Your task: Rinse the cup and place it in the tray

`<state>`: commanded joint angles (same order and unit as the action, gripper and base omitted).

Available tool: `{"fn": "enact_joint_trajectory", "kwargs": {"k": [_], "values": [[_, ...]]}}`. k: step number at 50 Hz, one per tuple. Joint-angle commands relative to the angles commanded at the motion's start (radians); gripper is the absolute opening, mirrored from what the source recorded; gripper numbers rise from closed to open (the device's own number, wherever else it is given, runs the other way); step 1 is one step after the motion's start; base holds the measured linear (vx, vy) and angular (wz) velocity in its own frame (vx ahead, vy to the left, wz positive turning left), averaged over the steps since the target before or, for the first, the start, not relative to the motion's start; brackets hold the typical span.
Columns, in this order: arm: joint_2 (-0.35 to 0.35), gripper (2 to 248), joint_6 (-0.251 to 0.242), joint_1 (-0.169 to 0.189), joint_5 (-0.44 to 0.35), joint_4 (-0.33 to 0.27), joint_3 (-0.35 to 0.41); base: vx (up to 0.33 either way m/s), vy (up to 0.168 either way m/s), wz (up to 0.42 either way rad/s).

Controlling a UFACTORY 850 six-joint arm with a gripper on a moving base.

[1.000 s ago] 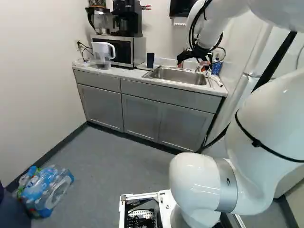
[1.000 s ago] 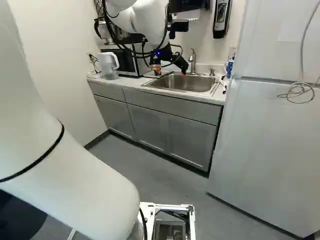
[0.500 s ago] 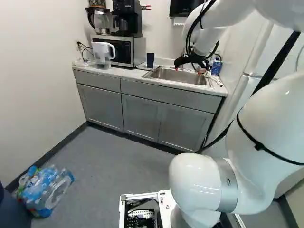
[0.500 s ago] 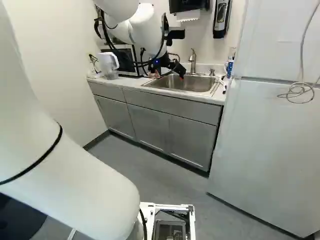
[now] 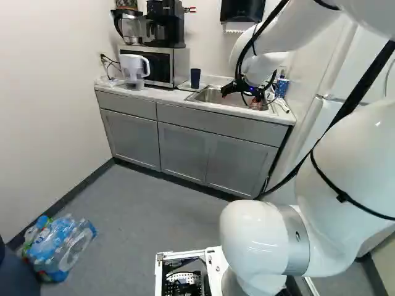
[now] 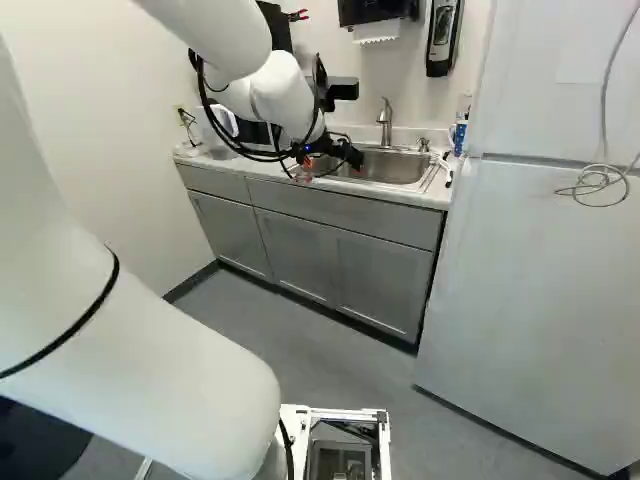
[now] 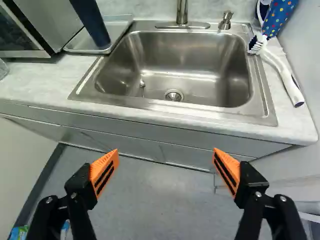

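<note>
Jaws spread wide, empty, near sink (dark cup standing on tray beside it).

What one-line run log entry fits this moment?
gripper: open, nothing held | dark cup: upright on tray | tray: beside sink

Can see a coffee maker on the microwave, a pitcher in front, bottles on the floor and a white refrigerator beside the grey cabinets.
</note>
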<state>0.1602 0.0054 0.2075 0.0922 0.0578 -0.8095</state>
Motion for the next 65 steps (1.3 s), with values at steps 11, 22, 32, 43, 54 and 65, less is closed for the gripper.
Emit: {"fn": "enact_joint_trajectory", "kwargs": {"k": [11,22,32,43,54,65], "values": [[0.014,247,-0.001,-0.024,-0.113,-0.007,0.085,0.0,0.0,0.0],[0.029,247,-0.001,-0.051,-0.238,-0.014,0.178,0.0,0.0,0.0],[0.044,247,-0.002,-0.077,-0.359,-0.021,0.269,0.0,0.0,0.0],[0.059,247,-0.003,-0.103,-0.48,-0.029,0.359,0.0,0.0,0.0],[0.073,247,-0.003,-0.126,-0.588,-0.035,0.44,0.0,0.0,0.0],[0.084,247,-0.004,-0.147,-0.683,-0.041,0.512,0.0,0.0,0.0]]}}
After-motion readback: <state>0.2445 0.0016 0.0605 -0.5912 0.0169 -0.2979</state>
